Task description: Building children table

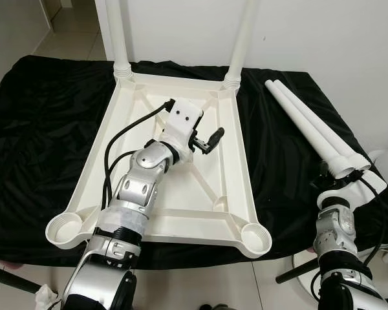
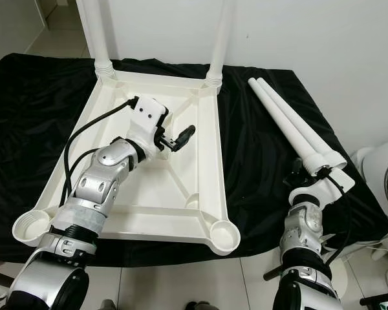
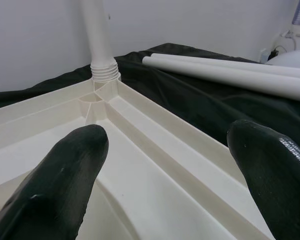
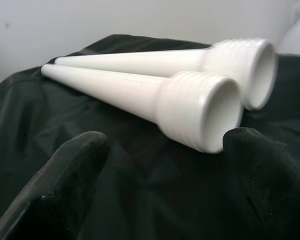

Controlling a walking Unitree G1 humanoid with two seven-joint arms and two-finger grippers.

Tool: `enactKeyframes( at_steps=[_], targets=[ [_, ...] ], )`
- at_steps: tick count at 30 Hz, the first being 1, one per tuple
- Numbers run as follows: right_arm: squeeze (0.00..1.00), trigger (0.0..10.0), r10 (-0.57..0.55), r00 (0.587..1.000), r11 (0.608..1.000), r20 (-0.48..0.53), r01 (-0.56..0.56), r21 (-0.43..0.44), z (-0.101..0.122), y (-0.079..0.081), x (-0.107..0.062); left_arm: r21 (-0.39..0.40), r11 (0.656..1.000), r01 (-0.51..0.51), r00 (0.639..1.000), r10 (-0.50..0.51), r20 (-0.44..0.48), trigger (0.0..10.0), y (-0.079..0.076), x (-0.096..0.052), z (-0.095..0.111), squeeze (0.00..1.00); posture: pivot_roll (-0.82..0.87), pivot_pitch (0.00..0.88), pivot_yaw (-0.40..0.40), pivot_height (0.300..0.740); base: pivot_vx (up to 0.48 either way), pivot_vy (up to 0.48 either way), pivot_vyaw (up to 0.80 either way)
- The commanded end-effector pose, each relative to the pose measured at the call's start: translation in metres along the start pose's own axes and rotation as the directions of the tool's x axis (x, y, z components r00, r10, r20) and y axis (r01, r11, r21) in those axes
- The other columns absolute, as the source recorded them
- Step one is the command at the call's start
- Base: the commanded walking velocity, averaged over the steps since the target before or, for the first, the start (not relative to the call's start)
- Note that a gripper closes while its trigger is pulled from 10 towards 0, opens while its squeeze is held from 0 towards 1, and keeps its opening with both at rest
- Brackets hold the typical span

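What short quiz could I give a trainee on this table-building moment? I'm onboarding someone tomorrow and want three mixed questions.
1. True or false: all four legs are already screwed into the upturned table top.
2. Multiple choice: the two loose legs lie A) inside the table top, B) side by side on the black cloth on the robot's right, C) on the floor.
3. Fill in: the left gripper hovers over the table top with its jaws ____.

Key:
1. False: two fitted legs stand in the far corners; the near sockets are empty.
2. B, just ahead of the right gripper.
3. Open.
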State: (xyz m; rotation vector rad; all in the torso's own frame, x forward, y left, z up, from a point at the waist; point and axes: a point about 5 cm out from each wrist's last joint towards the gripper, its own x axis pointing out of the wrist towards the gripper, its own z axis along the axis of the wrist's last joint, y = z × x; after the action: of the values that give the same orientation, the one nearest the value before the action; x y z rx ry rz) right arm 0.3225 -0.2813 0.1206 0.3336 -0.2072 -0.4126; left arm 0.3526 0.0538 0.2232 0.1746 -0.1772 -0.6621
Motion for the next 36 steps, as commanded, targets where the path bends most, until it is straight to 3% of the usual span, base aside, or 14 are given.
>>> enactKeyframes(
  at_steps=[1,3,7,12,16,24,28,36],
  targets=[
    [0.00,10.0,0.047,0.998,0.997,0.028,-0.046,-0.060,0.003,0.006,-0.003,-0.011,1.000,0.011,1.000,-0.011,0.009,10.0,-0.002,-0.002,0.000,0.00,0.03,0.136,-0.039,0.740,0.000,0.000,0.00],
    [0.00,10.0,0.130,0.990,0.984,0.049,-0.122,-0.133,0.003,0.019,-0.010,-0.026,0.999,-0.025,1.000,0.025,0.009,10.0,0.004,-0.006,-0.002,0.00,0.04,0.133,-0.050,0.740,0.000,0.000,0.00],
    [0.00,10.0,0.200,0.977,0.967,0.078,-0.184,-0.178,0.006,0.033,-0.018,-0.034,0.995,-0.094,0.995,0.095,0.028,10.0,0.014,-0.012,-0.004,0.00,0.04,0.119,-0.062,0.740,0.000,0.000,0.00],
    [0.00,10.0,0.220,0.971,0.961,0.096,-0.199,-0.190,0.009,0.036,-0.022,-0.037,0.986,-0.161,0.987,0.162,0.025,10.0,0.022,-0.018,-0.008,0.00,0.04,0.107,-0.070,0.740,0.000,0.000,0.00],
    [0.00,10.0,0.220,0.970,0.954,0.105,-0.191,-0.230,0.014,0.036,-0.018,-0.005,0.963,-0.271,0.962,0.271,0.009,10.0,0.035,-0.028,-0.018,0.00,0.05,0.071,-0.077,0.740,0.000,0.000,0.00],
    [0.00,10.0,0.192,0.977,0.958,0.096,-0.165,-0.235,0.016,0.037,-0.010,-0.004,0.952,-0.306,0.952,0.306,0.019,10.0,0.038,-0.028,-0.019,0.00,0.06,0.039,-0.091,0.740,0.000,0.000,0.00],
    [0.00,10.0,0.205,0.975,0.958,0.083,-0.182,-0.222,0.013,0.045,-0.007,-0.005,0.946,-0.325,0.945,0.325,0.033,10.0,0.039,-0.027,-0.018,0.00,0.06,0.014,-0.103,0.740,0.000,0.000,0.00],
    [0.00,10.0,0.233,0.970,0.950,0.076,-0.210,-0.230,0.013,0.053,-0.005,-0.033,0.938,-0.344,0.938,0.345,0.035,10.0,0.041,-0.027,-0.019,0.00,0.07,0.000,-0.112,0.740,0.000,-0.316,0.00]
  ],
)
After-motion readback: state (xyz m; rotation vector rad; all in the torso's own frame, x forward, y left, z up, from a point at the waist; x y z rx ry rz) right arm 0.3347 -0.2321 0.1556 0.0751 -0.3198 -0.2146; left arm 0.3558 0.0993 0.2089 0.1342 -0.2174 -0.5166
